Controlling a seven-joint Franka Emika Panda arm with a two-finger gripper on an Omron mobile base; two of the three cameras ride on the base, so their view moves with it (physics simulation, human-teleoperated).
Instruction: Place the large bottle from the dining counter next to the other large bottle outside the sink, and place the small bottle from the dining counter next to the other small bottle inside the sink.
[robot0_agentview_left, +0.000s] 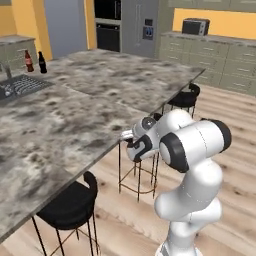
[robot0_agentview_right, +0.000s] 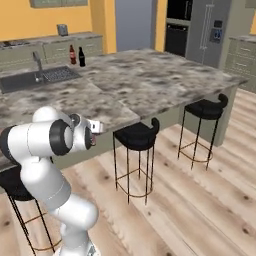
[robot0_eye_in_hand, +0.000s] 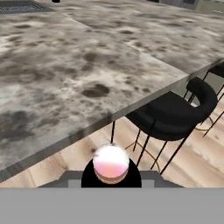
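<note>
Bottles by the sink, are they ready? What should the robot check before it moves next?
1. Brown bottle standing beside dark bottle, outside the sink: ok.
2. End effector shut on a pink-white round thing: ok.
3. That thing is the small bottle: cannot tell.
4. Sink close enough to reach: not ok, it lies far across the dining counter.
5. Other small bottle inside the sink: cannot tell.
</note>
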